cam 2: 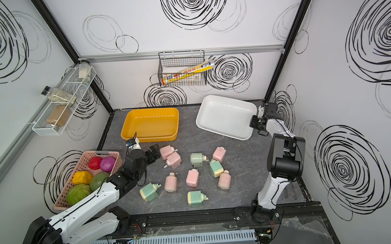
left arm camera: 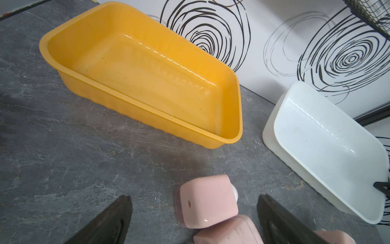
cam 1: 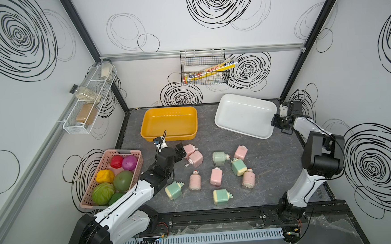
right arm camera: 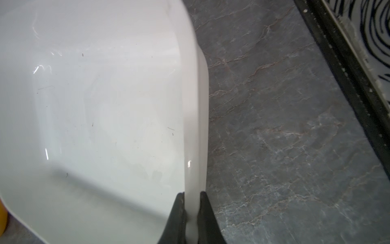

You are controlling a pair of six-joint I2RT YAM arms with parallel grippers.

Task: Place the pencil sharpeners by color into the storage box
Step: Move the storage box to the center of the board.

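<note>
The left end effector [left arm camera: 194, 198] gapes wide, facing a pink sharpener [left arm camera: 207, 200] just ahead on the surface [left arm camera: 63, 147], near the yellow box [left arm camera: 147, 69]. It should centre on the flat sides and avoid the touching second pink sharpener [left arm camera: 228, 230] before closing. The right end effector [right arm camera: 191, 196] pinches the white box [right arm camera: 105, 105] by its rim.

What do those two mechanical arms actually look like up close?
Both the left arm and right arm have white shells with chunky black joints and thin black cables looping alongside. The left gripper and right gripper end in black, tapered fingers.
</note>
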